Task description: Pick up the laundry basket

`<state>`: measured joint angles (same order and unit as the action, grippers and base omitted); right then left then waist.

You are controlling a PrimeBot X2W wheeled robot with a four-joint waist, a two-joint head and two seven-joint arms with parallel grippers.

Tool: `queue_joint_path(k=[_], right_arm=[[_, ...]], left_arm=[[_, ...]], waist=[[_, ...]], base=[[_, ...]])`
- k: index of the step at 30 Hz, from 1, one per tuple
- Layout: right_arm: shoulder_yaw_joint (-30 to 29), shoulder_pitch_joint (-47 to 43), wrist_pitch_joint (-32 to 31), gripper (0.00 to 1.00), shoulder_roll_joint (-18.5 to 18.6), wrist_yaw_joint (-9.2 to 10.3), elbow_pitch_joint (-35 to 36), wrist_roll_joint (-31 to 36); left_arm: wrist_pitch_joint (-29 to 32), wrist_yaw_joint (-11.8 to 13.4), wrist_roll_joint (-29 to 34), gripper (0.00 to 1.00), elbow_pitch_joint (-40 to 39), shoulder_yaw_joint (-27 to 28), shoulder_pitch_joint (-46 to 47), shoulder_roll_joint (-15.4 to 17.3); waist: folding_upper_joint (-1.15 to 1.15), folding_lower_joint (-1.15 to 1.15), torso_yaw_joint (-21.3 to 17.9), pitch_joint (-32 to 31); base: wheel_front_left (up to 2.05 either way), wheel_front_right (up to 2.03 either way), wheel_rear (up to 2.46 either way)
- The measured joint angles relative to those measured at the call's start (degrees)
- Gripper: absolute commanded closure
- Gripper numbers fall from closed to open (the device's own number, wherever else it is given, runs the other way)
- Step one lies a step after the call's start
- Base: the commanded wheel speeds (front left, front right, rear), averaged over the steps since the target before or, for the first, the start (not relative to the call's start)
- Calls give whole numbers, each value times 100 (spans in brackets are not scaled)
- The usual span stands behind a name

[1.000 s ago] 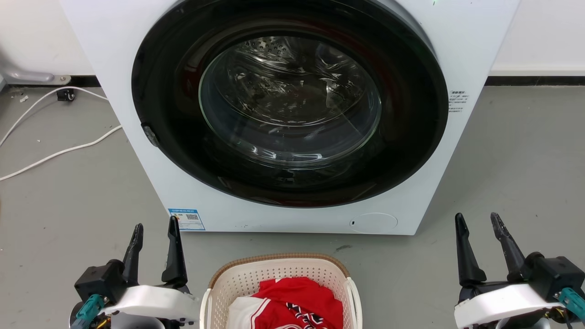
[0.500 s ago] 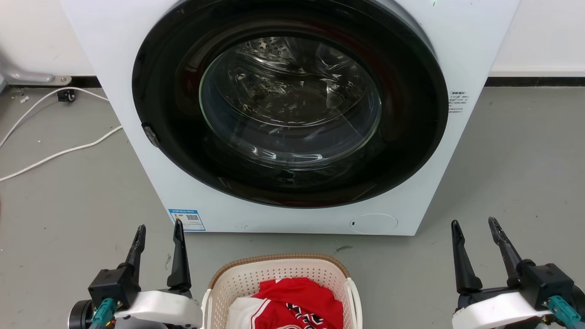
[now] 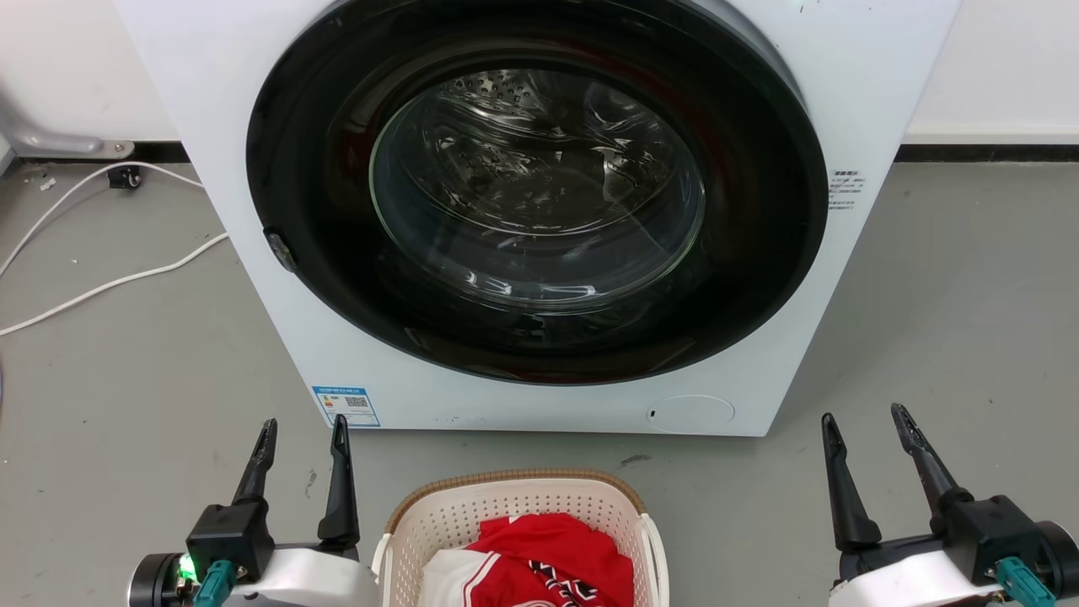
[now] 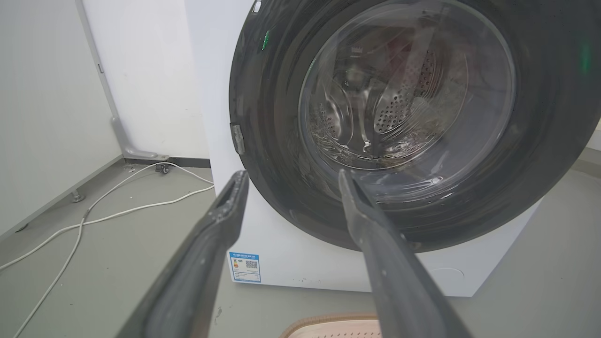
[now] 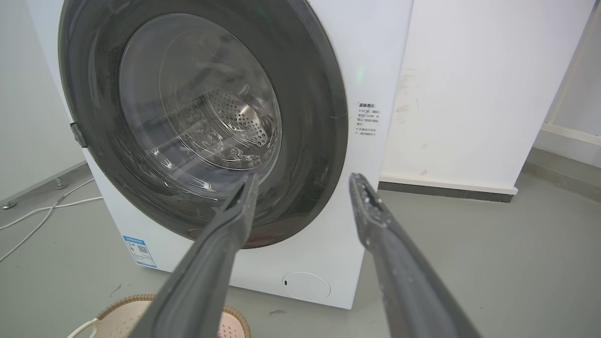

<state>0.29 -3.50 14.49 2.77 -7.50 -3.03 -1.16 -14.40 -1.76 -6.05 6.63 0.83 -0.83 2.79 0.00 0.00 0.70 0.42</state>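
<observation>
Since a second ago both arms have drawn in toward the middle and sunk a little lower in the head view. Your left end effector (image 3: 303, 420) has slid closer to the laundry basket (image 3: 447, 523), and your right end effector (image 3: 861, 413) has edged inward too. The basket itself has not budged.

Both end effectors are released, fingers spread and gripping nothing. They flank the basket, one to each side, which looks like the setup for a two-handed lift by its white side handles. The left one sits just beside the basket's left wall; the right one is well apart from the right handle, so that side likely has more closing in to do.

The basket stands on the floor (image 3: 126, 405) in front of the washing machine (image 3: 759, 354), between your arms but nearer the left one, with a red garment (image 3: 548, 548) piled inside.

Mind what you cannot see. The bottom edge of the head view cuts off the basket's near half, so most of each handle is out of sight. Each wrist view catches just a sliver of brown rim at its lower edge — not enough to judge how the fingers line up with the handles.
</observation>
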Motion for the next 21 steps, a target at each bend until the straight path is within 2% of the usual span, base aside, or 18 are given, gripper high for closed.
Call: queue_joint_path(k=[5,21], right_arm=[[23,-8,46,0,1,0,0,131],[-12,-20,59,0,1,0,-8,22]], left_arm=[[-52,26,187,0,20,3,-21,1],[-60,32,176,0,114,15,-37,2]], waist=[[0,0,-5,-7],[0,0,-1,-8]], base=[[0,0,0],[0,0,0]])
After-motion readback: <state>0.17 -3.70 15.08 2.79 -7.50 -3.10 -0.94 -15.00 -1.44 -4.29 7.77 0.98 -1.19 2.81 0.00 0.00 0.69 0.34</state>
